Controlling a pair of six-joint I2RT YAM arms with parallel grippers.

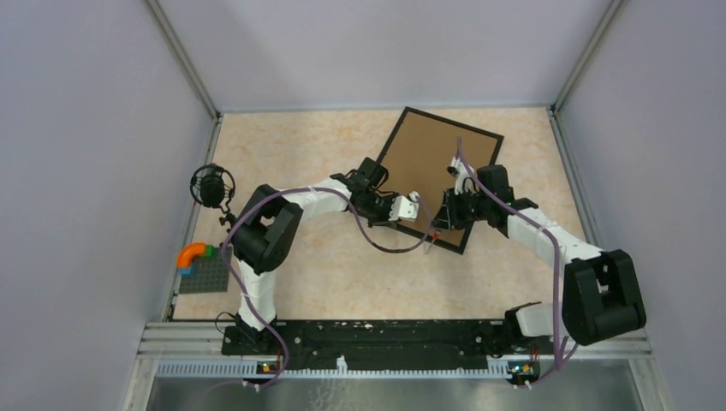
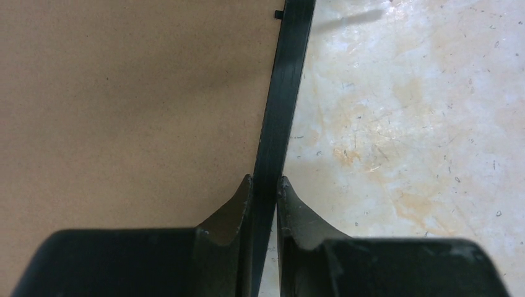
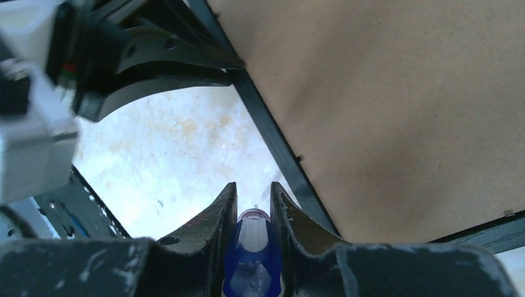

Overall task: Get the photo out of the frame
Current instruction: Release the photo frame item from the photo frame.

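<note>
The large thin black rectangular picture frame [image 2: 282, 111] lay face-down on the beige marbled tabletop [image 1: 342, 274], towards the far right. Its brown board back [image 1: 428, 158] faced up. The photo was out of sight, presumably still under that board.

The left gripper [image 2: 266, 182] was clenched on the frame's near-left rail, one finger over the board and the other over the table side. The right gripper [image 3: 252, 189], just beside it at the same edge, was grasping a slim screwdriver with a blue translucent handle, pointed down near the rail.

The step in hand appeared to be opening the back, with the left arm pinning the frame while the right brought the tool to the fastenings. A small black tab [image 3: 298, 158] showed on the rail's inner edge, against the board. The next move probably called for placing the tool tip at such a tab and levering it clear. The left grip would need to stay firm so the frame did not slide.
</note>
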